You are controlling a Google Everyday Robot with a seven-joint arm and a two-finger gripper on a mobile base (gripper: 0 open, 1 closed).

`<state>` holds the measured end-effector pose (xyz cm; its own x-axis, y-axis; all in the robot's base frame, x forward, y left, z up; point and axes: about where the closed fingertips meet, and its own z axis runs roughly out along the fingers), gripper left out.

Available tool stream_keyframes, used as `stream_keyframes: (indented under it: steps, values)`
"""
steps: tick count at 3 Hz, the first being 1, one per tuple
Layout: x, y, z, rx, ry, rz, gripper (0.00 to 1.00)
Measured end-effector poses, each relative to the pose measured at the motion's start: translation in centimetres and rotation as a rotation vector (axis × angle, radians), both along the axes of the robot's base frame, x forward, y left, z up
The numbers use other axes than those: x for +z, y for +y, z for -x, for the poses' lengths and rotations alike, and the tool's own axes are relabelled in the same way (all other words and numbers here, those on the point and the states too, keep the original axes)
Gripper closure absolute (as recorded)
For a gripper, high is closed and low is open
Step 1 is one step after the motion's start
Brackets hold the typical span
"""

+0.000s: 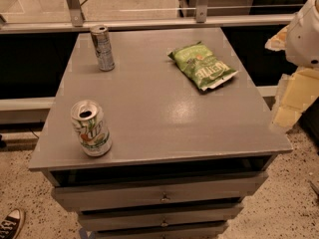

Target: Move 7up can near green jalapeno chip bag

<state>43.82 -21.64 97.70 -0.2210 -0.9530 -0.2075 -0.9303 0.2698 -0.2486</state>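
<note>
The 7up can (91, 128) stands upright near the front left corner of the grey table top (159, 108); it is white and light green with an opened silver top. The green jalapeno chip bag (202, 65) lies flat at the back right of the table, its whitish sealed end pointing to the right front. My gripper (291, 101) is at the right edge of the view, beside and off the table's right side, below a white rounded arm part (304, 34). It is far from the can and holds nothing that I can see.
A slimmer, taller silver-grey can (102, 48) stands upright at the back left of the table. The table has drawers (162, 195) in its front. A metal rail (149, 23) runs behind the table. A shoe (10, 223) shows on the floor at bottom left.
</note>
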Motion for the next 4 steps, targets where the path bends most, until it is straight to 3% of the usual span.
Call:
stream_keyframes:
  steps: [1,2,3,4]
  values:
    - [0.0,0.0,0.0,0.000,0.000,0.000,0.00]
    - [-1.6,2.4,0.1,0.019,0.005,-0.080,0.00]
    - [-5.4,8.2,-0.1,0.081,0.027,-0.259,0.00]
    - [-9.0,17.7,-1.4,0.171,0.071,-0.534,0.00]
